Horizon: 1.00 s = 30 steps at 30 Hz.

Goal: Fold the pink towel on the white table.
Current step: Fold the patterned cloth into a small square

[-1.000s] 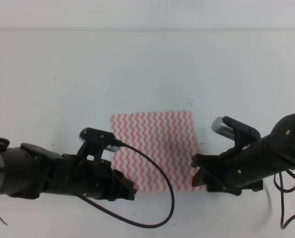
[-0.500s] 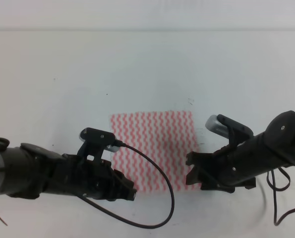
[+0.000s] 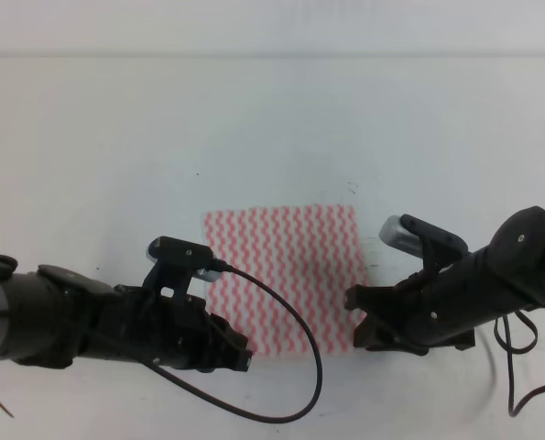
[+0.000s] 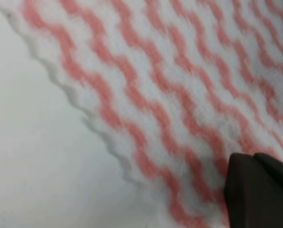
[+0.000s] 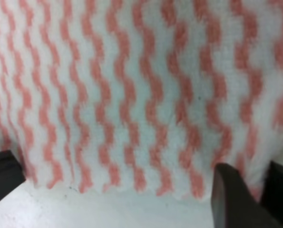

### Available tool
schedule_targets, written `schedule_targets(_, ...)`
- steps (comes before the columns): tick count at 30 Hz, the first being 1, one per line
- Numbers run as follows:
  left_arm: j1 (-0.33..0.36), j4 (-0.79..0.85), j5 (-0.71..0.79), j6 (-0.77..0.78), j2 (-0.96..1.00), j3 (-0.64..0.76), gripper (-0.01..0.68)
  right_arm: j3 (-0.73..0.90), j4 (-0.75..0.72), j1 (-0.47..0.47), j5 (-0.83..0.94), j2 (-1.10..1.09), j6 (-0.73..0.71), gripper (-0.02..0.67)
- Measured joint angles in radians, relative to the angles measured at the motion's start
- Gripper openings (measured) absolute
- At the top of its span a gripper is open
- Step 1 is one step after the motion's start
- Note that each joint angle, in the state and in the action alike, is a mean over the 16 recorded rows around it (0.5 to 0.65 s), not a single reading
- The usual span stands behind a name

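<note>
The pink towel (image 3: pixel 286 275), white with pink-red wavy stripes, lies flat and unfolded on the white table (image 3: pixel 116 165). My left gripper (image 3: pixel 242 355) sits low at the towel's near-left corner. The left wrist view shows the towel's (image 4: pixel 170 95) scalloped edge close up and only one of the dark fingers (image 4: pixel 260 190), off to the right and resting on the cloth. My right gripper (image 3: pixel 356 328) is at the near-right corner. In the right wrist view its fingers (image 5: pixel 234 197) stand close together, with the towel's (image 5: pixel 131 95) near-right corner between them.
A black cable (image 3: pixel 295 367) loops from the left arm over the towel's near-left part. Another cable (image 3: pixel 519 380) hangs by the right arm. The table's far edge (image 3: pixel 272 55) runs across the top.
My right gripper has shifted left, closer to the towel's near-right corner. The left arm and the towel have stayed put.
</note>
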Motion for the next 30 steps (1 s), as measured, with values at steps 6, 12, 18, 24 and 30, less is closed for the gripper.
schedule_targets(6, 0.000, 0.000, 0.000, 0.000, 0.001, 0.000, 0.000, -0.001, -0.007, 0.000, 0.004, -0.002, -0.007, 0.034)
schedule_targets(12, 0.000, 0.001, 0.002, 0.000, -0.008, 0.001, 0.000, -0.003, -0.013, 0.000, -0.002, -0.018, -0.007, -0.002)
schedule_targets(18, 0.000, 0.002, 0.002, 0.000, -0.031, 0.001, 0.000, -0.003, -0.017, 0.000, -0.008, -0.041, -0.007, -0.014)
schedule_targets(24, 0.000, 0.011, 0.002, 0.000, -0.070, 0.001, 0.000, -0.003, -0.014, 0.000, -0.015, -0.057, -0.007, -0.015)
schedule_targets(30, 0.000, 0.085, 0.007, 0.001, -0.114, 0.001, 0.000, -0.017, -0.008, 0.000, -0.013, -0.054, -0.007, -0.015)
